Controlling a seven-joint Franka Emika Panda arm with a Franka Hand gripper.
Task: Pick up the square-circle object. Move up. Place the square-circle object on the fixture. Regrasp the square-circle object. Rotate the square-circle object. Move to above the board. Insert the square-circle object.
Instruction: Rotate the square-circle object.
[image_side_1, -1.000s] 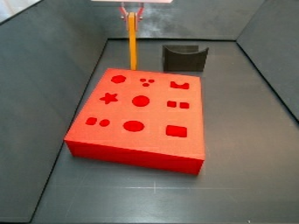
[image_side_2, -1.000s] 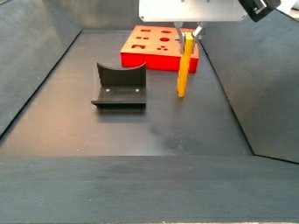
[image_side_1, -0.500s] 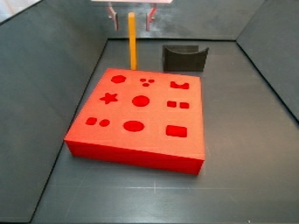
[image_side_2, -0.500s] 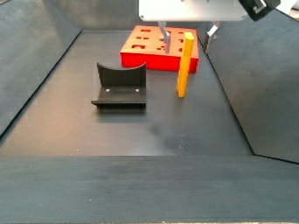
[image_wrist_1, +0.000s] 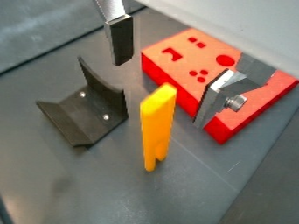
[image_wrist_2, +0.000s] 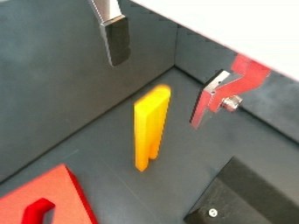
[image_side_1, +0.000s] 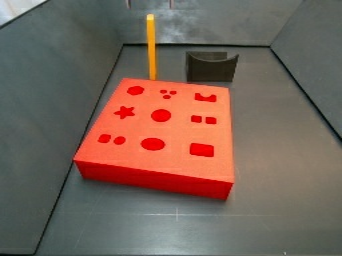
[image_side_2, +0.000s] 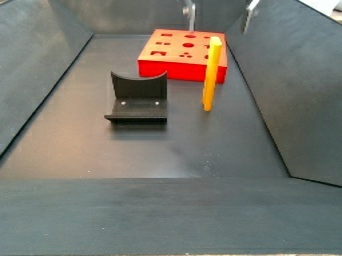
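Observation:
The square-circle object is a slim yellow bar (image_wrist_1: 158, 122) (image_wrist_2: 149, 127) standing upright on the dark floor by itself, beside the red board (image_side_1: 160, 125) (image_side_2: 174, 50). In the side views the bar (image_side_1: 151, 45) (image_side_2: 210, 72) rises near the board's far corner. My gripper (image_wrist_1: 163, 87) (image_wrist_2: 158, 92) hangs open above the bar's top, its fingers wide on either side and apart from it. Only the fingertips (image_side_2: 191, 15) show at the upper edge of a side view. The fixture (image_wrist_1: 82, 109) (image_side_2: 136, 97) stands bare a short way off.
Grey tray walls (image_side_1: 80, 50) (image_side_2: 287, 90) close in the floor on all sides. The board (image_wrist_1: 198, 61) with its cut-out holes lies close behind the bar. The fixture (image_side_1: 210, 66) sits near the back wall, next to the board's far edge.
The gripper let go of the bar's top, opened wide and rose, leaving one side view. The bar stays upright where it was.

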